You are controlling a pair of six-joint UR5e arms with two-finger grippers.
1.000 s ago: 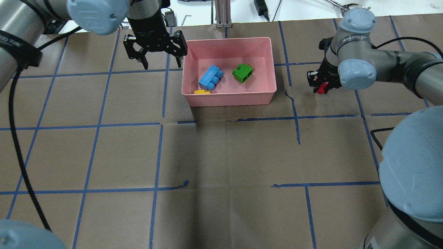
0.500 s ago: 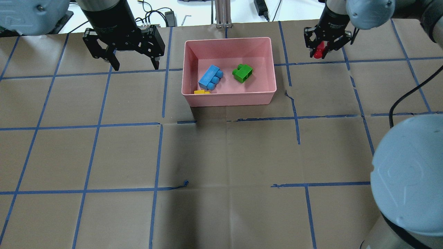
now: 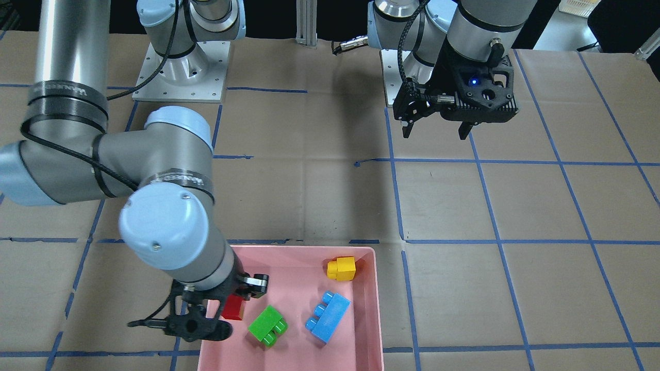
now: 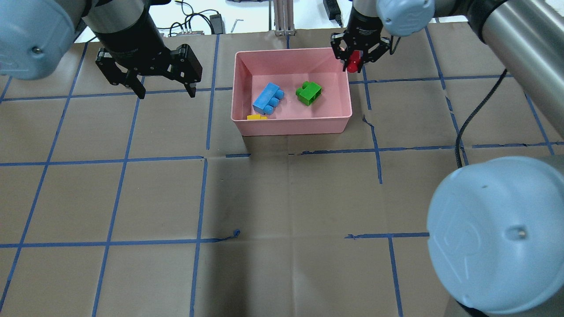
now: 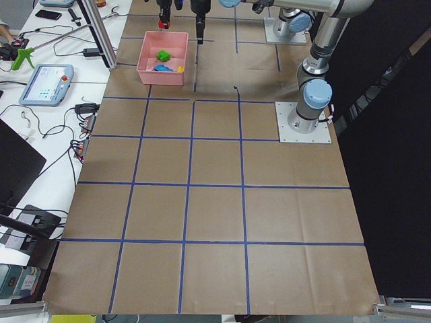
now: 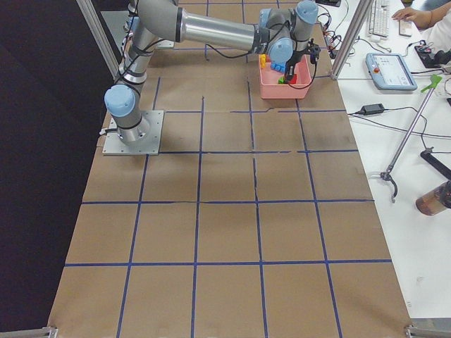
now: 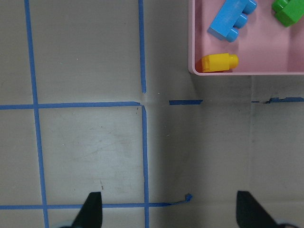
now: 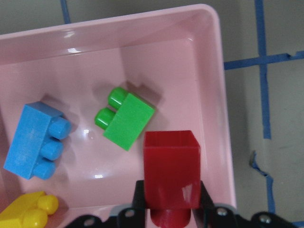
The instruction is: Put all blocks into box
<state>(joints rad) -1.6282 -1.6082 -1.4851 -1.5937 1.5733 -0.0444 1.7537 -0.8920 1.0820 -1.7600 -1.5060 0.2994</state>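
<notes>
Box (image 4: 291,126) holds three. Left gripper (image 4: 166,93) spread, empty, at its 9 o'clock. Right gripper (image 4: 354,66) clamped over 2 o'clock corner. Inside: blue block (image 4: 268,99) 8 o'clock, green block (image 4: 308,93) centre, yellow block (image 4: 257,117) 7 o'clock corner. Red block (image 8: 171,164) gripped, not yet released.

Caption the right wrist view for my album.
Right pincer holds red block above pink box; green block, blue block, yellow block inside.

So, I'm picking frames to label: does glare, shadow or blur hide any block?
Right wrist view: small glare spots on the box floor and the red block, nothing hidden. Overhead view: sharp, but the near wall covers most of the yellow block. Side views: everything tiny.
</notes>
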